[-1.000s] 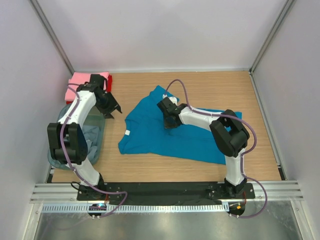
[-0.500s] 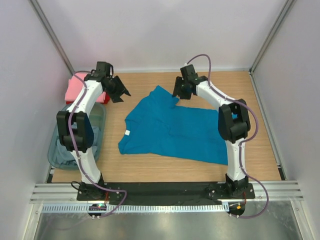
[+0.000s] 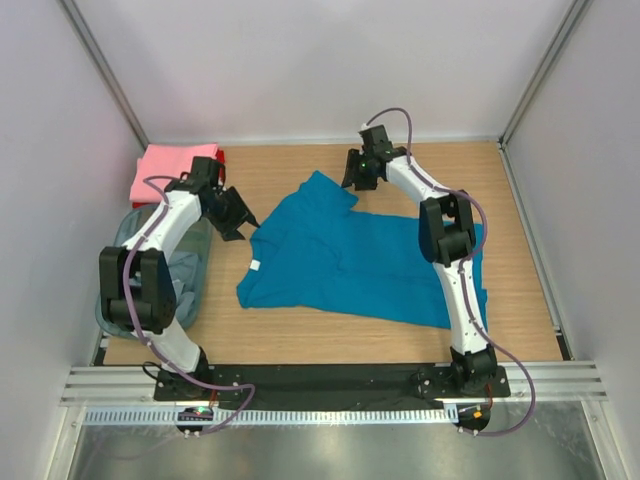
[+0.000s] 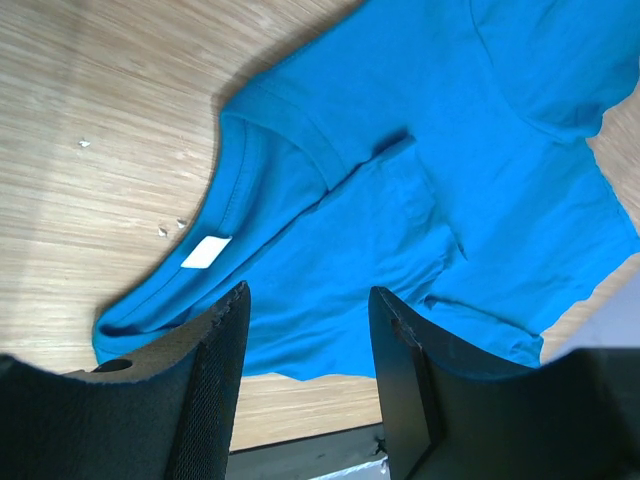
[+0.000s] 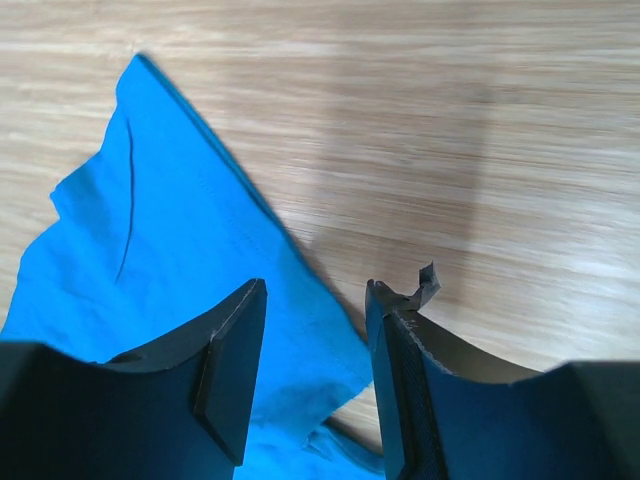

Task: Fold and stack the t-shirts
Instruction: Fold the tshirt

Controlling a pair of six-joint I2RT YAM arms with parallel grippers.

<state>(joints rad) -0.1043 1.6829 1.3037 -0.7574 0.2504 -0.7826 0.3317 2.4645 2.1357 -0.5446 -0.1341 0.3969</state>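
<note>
My right arm crosses the right side of the teal t-shirt [image 3: 330, 265] in the top view and hides a strip of it. The red shirt [image 3: 219, 158] shows only as a sliver under the pink shirt [image 3: 168, 165] at the far left. My left arm covers part of the bin [image 3: 118, 318], and I cannot count the grey-blue cloth [image 3: 186, 272] inside it. My left wrist view cuts the teal shirt off at the top and right edges. A small curled grey scrap [image 5: 426, 284] sticks up from one right finger; I cannot tell what it is.

The teal shirt lies spread on the table [image 3: 300, 335], around the middle. My left claw [image 3: 238, 216] hangs over its left edge with its fingers well apart and nothing between them. Below it my wrist camera shows the collar and the white label [image 4: 205, 252]. My right claw [image 3: 357, 172] is at the shirt's far sleeve [image 3: 322, 188], also parted and holding nothing. The sleeve's edge runs under the gap between its fingers.

A second ago my right claw was down on the middle of the shirt. Half a second ago my left claw was farther off, beside the pink shirt. It is now nearer.
</note>
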